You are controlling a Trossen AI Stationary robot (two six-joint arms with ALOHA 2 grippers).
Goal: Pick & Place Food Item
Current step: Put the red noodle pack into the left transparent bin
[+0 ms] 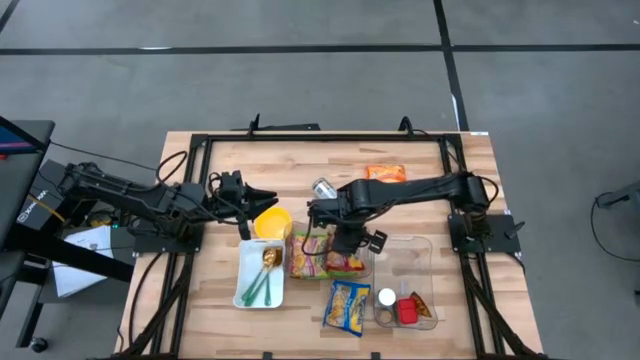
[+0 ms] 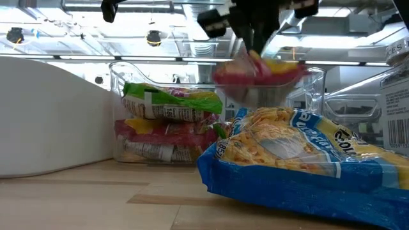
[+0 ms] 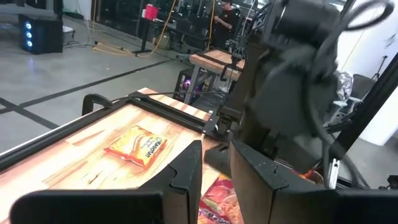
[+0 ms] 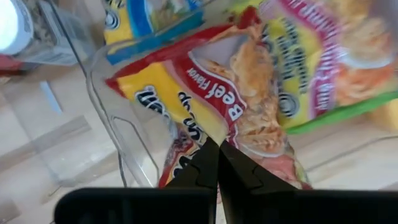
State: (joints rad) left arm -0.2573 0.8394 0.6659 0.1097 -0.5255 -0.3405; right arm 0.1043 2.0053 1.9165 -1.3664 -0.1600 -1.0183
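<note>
Two dark fingertips of the right gripper [image 4: 212,163] meet almost completely in our right wrist view, pinching the edge of a red and yellow beef-flavour noodle packet [image 4: 205,93]. In the high view we see that gripper [image 1: 340,238] at centre frame, over the clear bin [image 1: 300,268] where the packet [image 1: 345,262] sits beside a green and pink packet [image 1: 312,248]. In the low view the packet [image 2: 259,70] hangs near the top centre, above the bin's stacked packets [image 2: 167,121].

Our left gripper [image 1: 262,192] waits left of centre, fingers parted and holding nothing, above a yellow bowl [image 1: 273,222].

Below lies a light wooden table [image 1: 270,160] on a grey floor. Around the bin we see a white tray [image 1: 244,290] holding green utensils [image 1: 262,285], a blue pasta bag [image 1: 348,306], a second clear bin [image 1: 415,255] at lower right, and an orange packet [image 1: 385,172] near the table's upper edge.
</note>
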